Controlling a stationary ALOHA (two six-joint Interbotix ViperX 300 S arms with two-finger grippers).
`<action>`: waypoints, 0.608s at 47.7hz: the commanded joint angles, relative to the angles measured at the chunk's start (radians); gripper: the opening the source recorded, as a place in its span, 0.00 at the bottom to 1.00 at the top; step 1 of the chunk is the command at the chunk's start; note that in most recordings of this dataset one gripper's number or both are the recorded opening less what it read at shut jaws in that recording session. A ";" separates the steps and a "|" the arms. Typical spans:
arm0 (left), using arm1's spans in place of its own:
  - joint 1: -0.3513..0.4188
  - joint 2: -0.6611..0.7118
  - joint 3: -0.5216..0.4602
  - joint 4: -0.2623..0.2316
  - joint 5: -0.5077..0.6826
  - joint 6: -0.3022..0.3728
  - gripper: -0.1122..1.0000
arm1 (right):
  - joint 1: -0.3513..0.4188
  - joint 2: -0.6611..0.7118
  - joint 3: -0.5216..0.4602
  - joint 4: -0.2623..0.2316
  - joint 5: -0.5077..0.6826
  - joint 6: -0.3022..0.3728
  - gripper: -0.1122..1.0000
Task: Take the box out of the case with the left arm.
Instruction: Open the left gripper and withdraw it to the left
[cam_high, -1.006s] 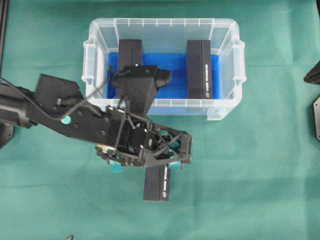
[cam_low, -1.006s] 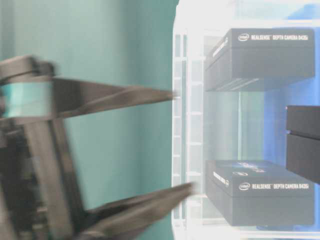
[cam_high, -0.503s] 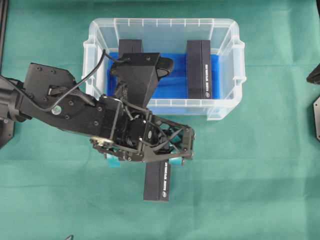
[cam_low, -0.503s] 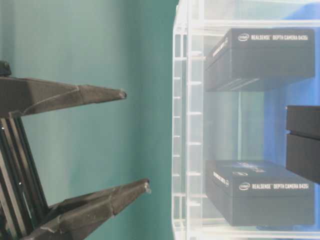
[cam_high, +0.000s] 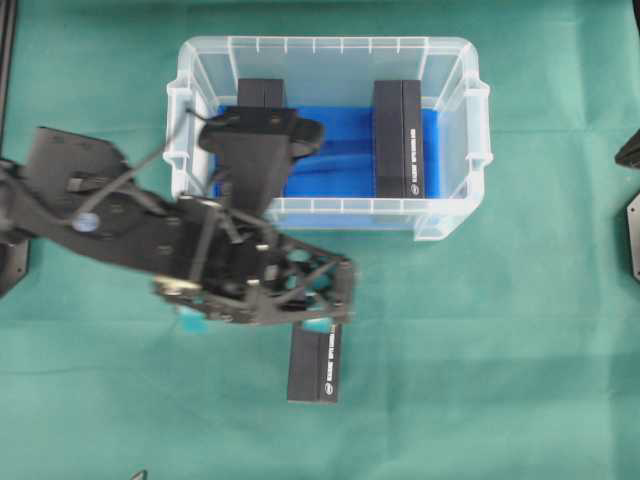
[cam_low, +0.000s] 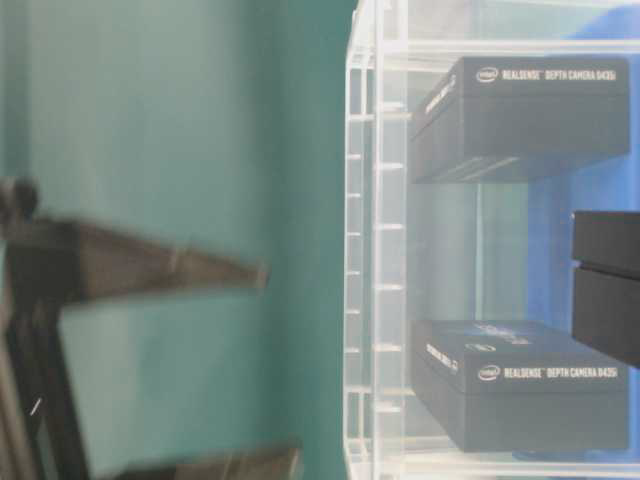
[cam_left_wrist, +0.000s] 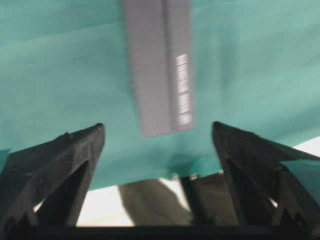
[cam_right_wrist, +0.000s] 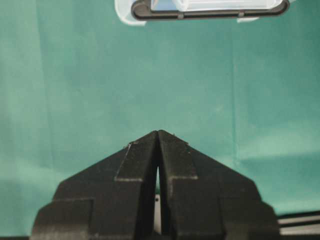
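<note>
Black rectangular cardboard box (cam_high: 315, 365) stands on its long narrow edge on green cloth (cam_high: 520, 330), outside clear plastic case (cam_high: 455, 215).
Left gripper (cam_left_wrist: 157, 132) hovers above it, jaws apart, empty; right gripper (cam_right_wrist: 158, 145) pressed together.

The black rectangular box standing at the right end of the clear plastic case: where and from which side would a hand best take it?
Grip the black rectangular box across its two long side faces, coming straight down from above. It stands narrow edge up, with bare blue cloth on its left for one finger, though little room toward the clear plastic case wall.

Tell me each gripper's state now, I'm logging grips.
Left gripper: open, holding nothing; a box stands on the cloth beyond it.
Right gripper: shut, empty.
</note>
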 joint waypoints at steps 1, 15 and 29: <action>-0.017 -0.075 0.021 0.003 0.009 0.002 0.92 | -0.002 0.002 -0.029 -0.002 -0.005 0.002 0.10; -0.074 -0.229 0.195 0.002 0.012 -0.014 0.92 | -0.002 0.002 -0.029 -0.002 -0.005 0.002 0.10; -0.163 -0.382 0.365 0.000 0.012 -0.069 0.92 | -0.002 0.003 -0.029 -0.002 -0.005 0.002 0.10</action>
